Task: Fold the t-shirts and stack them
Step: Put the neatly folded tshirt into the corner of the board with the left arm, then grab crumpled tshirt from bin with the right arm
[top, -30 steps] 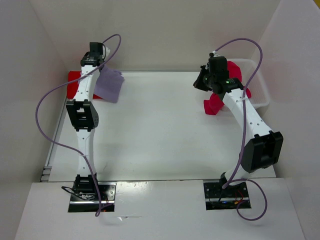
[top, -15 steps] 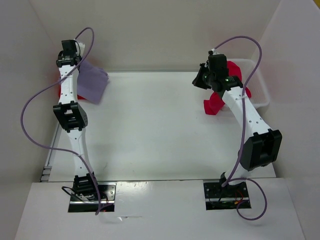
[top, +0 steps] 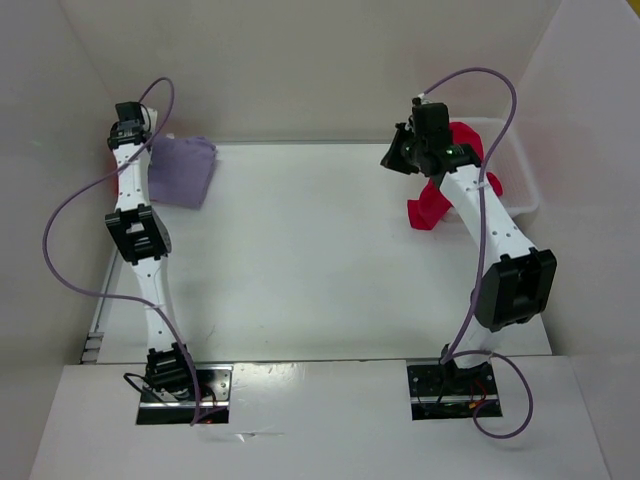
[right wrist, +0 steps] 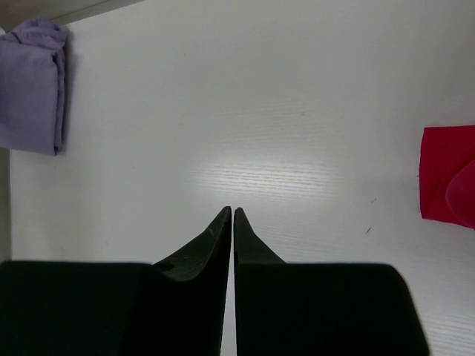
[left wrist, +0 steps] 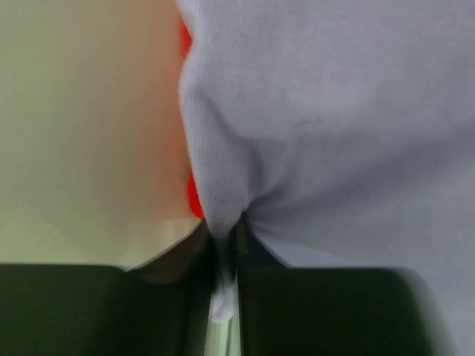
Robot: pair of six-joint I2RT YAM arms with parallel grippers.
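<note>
The folded lavender t-shirt [top: 182,170] lies at the table's far left. My left gripper [top: 136,140] is shut on its edge; the left wrist view shows the lavender cloth [left wrist: 334,126] pinched between my jaws. A sliver of the bright red t-shirt [left wrist: 194,196] shows under it, and a trace at the wall [top: 111,160]. The crimson t-shirt [top: 430,210] hangs from the white bin [top: 515,175] onto the table at the far right; it also shows in the right wrist view [right wrist: 447,184]. My right gripper [right wrist: 232,211] is shut and empty, held above the table near that shirt [top: 392,160].
White walls close in the table on the left, back and right. My left arm runs along the left wall. The lavender shirt also shows at the top left of the right wrist view [right wrist: 33,85].
My left gripper has carried the lavender shirt left toward the left wall, covering most of the bright red shirt. The right gripper has shifted slightly.
</note>
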